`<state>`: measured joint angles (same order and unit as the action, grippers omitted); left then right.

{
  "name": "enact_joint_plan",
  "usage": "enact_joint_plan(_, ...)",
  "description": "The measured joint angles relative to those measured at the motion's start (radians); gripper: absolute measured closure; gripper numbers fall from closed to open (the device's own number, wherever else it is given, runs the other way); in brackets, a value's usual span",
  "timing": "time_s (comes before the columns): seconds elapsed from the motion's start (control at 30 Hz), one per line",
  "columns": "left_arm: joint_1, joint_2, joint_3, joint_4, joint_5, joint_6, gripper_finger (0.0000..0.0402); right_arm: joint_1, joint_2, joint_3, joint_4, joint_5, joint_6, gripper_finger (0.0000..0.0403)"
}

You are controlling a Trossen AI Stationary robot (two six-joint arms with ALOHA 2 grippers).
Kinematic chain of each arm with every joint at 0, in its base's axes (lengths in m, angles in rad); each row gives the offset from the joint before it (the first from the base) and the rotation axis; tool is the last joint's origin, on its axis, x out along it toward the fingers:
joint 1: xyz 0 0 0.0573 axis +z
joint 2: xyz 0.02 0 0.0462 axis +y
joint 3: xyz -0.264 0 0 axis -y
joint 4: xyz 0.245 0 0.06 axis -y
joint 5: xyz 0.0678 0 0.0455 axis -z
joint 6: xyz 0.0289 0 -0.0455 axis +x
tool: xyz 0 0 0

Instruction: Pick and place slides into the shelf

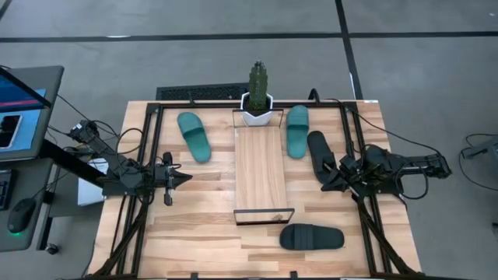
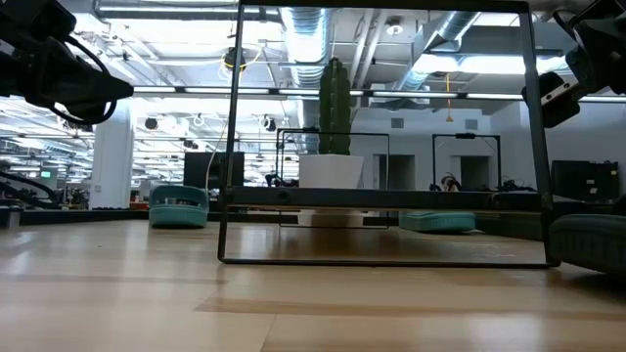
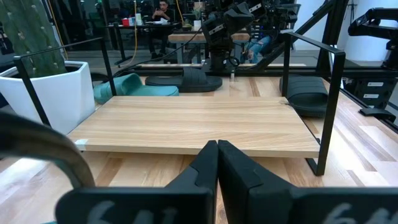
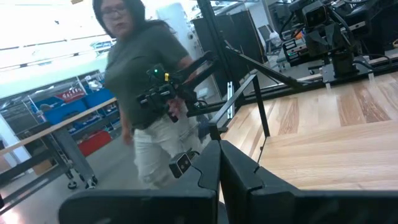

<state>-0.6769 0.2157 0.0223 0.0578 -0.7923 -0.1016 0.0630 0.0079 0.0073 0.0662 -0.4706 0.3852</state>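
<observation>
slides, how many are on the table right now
4: teal slide left of the shelf; teal slide and black slide to its right; black slide near its front end. None hidden.

Two teal-green slides (image 1: 194,136) (image 1: 296,130), two black slides (image 1: 319,152) (image 1: 312,237) — light-wood shelf (image 1: 260,166) with black wire frames; white pot (image 1: 257,110), green cactus (image 1: 258,79); tabletop (image 1: 198,233) pale wood planks — dark arms.

We see the left gripper (image 3: 217,163) with fingers pressed together, pointing at the bare top of the shelf (image 3: 199,121). White pot (image 3: 53,93) with cactus (image 3: 25,31) sits at one end. Beyond the shelf lie a teal slide (image 3: 134,87) and two black slides (image 3: 186,79) (image 3: 308,99). The other arm (image 3: 227,28) is behind; a person (image 3: 163,9) sits farther back.
</observation>
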Motion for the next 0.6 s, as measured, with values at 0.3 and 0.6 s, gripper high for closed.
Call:
enact_joint_plan(0.3, 0.000, 0.000, 0.000, 0.000, 0.000, -0.056, 0.0402, 0.000, 0.000, 0.000, 0.000, 0.000, 0.000, 0.0403)
enact_joint_plan(0.6, 0.029, 0.000, 0.000, 0.014, -0.003, -0.157, 0.0401, 0.000, 0.000, 0.000, 0.000, 0.000, 0.000, 0.0403)
